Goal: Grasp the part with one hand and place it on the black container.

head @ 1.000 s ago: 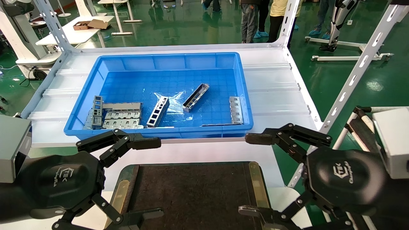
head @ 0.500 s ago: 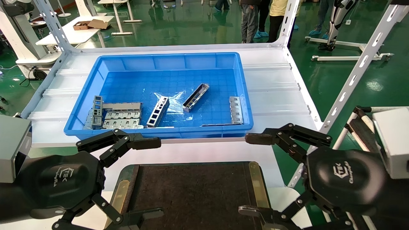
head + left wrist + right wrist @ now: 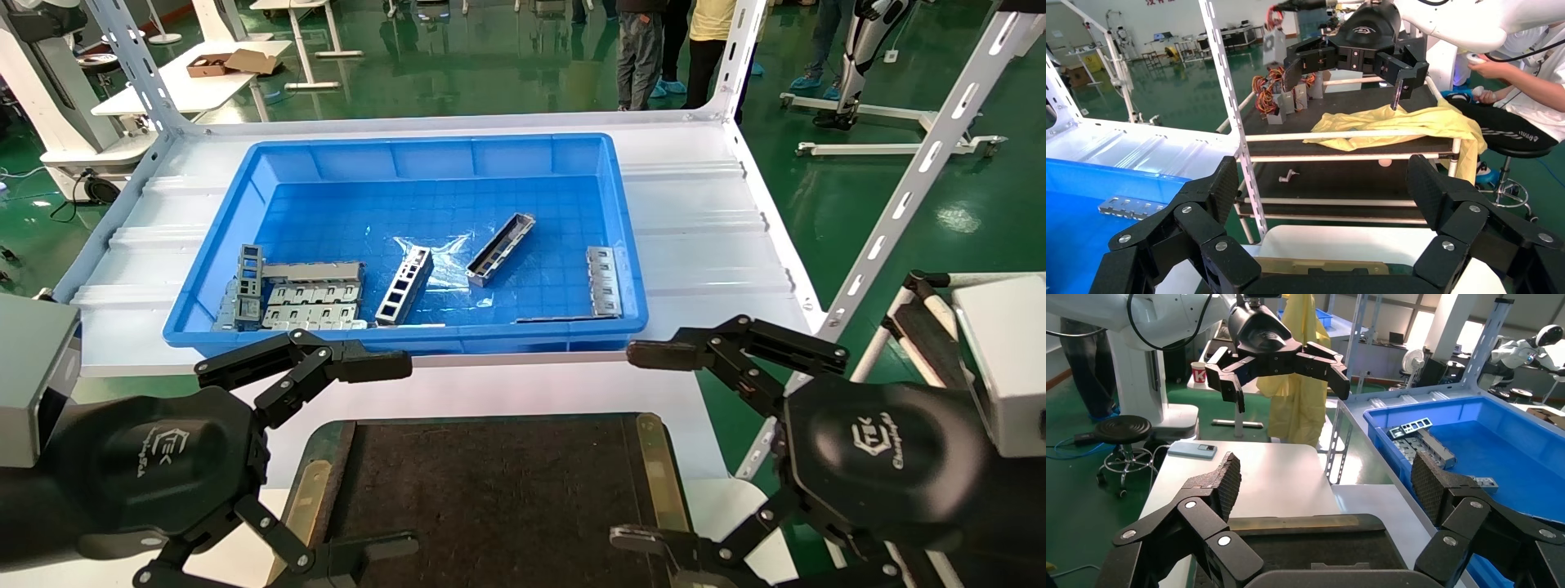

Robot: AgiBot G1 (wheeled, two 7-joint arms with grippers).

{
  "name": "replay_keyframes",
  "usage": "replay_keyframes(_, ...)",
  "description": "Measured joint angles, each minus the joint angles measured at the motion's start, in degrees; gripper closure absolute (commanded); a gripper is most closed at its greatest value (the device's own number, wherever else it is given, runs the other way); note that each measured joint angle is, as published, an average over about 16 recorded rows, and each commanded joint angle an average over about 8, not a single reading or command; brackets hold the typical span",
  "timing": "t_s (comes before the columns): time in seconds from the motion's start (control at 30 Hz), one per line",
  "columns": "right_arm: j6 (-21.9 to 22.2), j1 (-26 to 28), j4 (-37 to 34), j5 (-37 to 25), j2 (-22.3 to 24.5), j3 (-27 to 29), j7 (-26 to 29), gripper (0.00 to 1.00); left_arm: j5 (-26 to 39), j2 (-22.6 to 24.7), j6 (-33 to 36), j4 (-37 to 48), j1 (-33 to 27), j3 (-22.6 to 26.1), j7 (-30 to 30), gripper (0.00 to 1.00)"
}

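Observation:
Two slim grey parts lie in the blue bin (image 3: 425, 145): one with its cut-out face up (image 3: 404, 286), one on its side (image 3: 500, 249). A third cut-out bar (image 3: 249, 282) lies at the bin's left. The black container (image 3: 490, 498), with brass strips along its sides, lies at the near edge between my grippers and holds nothing. My left gripper (image 3: 384, 457) is open and empty over the container's left side, as in the left wrist view (image 3: 1324, 184). My right gripper (image 3: 645, 447) is open and empty over its right side, as in the right wrist view (image 3: 1327, 478).
Flat silver tabbed plates lie in the bin at the left (image 3: 315, 304) and right (image 3: 603, 280). The bin stands on a white shelf (image 3: 703, 237) with perforated uprights (image 3: 915, 175). A cart with a yellow cloth (image 3: 1389, 122) stands to the right.

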Motion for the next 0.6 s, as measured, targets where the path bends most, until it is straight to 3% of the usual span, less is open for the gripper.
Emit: replay_keyframes(0.6, 0.00, 0.00, -0.01, 0.00, 0.00, 0.00, 0.00, 0.00, 0.04, 0.03, -0.07, -0.06, -0.02, 0.01, -0.04, 0.00)
